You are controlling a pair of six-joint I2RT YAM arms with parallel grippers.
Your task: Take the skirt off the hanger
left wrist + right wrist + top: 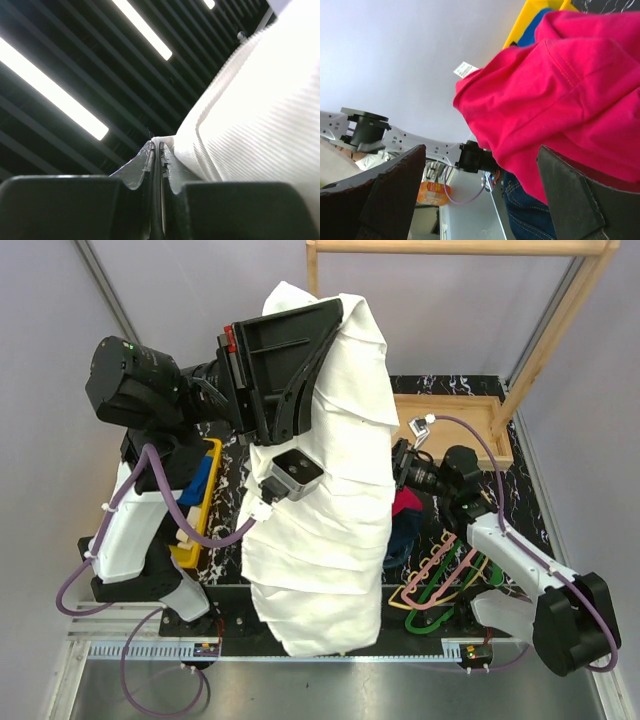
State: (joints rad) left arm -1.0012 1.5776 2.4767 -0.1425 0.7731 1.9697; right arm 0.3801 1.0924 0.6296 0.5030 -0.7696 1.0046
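Left hand (pixel 157 150): pinched shut on white pleated cloth (pixel 330 490), held high above the worktop (pixel 450 385).
Right hand (pixel 482 150): spread wide, empty, beside red garment (pixel 570 90).
Hanger (pixel 404 596), cream: flat at right front with pink hanger (pixel 445 575) and green hanger (pixel 440 618), apparently bare.
Skirt: no tartan visible; probably already off, unconfirmed.

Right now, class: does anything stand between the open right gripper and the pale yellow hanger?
Yes. The red garment bunches before the open right gripper, blue denim under it. From above, both lie between it and the pale yellow hanger, which lies among the pink hanger and green hanger. White cloth in the left gripper hides more.
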